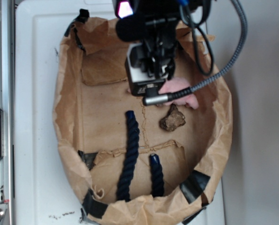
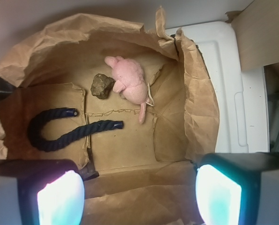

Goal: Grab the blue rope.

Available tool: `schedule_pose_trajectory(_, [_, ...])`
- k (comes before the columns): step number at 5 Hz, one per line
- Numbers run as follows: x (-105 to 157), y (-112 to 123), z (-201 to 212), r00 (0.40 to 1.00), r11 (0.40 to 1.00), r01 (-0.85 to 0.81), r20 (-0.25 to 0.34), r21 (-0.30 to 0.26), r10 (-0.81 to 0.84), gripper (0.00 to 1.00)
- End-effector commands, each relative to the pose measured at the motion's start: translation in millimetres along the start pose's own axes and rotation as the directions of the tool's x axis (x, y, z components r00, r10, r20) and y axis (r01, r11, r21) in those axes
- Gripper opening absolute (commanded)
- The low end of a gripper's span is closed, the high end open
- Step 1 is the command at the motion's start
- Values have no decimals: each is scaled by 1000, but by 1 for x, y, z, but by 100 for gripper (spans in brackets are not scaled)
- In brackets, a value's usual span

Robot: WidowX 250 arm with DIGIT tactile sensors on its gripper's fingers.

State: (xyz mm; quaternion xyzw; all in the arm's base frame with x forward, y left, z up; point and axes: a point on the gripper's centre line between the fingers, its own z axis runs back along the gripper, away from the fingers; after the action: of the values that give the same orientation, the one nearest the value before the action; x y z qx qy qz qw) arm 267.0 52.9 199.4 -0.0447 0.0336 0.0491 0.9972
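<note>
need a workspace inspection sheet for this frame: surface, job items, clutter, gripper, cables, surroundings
Surface: brown paper bag opened flat like a tray, on a white top.
Job's things: blue rope bent in a U on the bag floor, both ends free, untouched.
Clutter: pink plush toy touching a brown rock.
Grippers: gripper open, above the bag, holding nothing.
Cables: grey braided cable arcs over the bag's rim.
Surroundings: metal rail beside the top.

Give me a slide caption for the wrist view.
Open gripper above a paper bag holding a U-bent blue rope, pink plush mouse and small rock.
</note>
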Motion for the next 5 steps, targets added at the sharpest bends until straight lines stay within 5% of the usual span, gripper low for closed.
schedule_pose_trajectory(1, [-1,7,17,997,1000,-15,70,7,14,100])
schedule_pose_trajectory(2, [-1,7,17,997,1000,-15,70,7,14,100])
schedule_pose_trajectory(5, [12,-42,-35,997,997,-66,34,39,64,100])
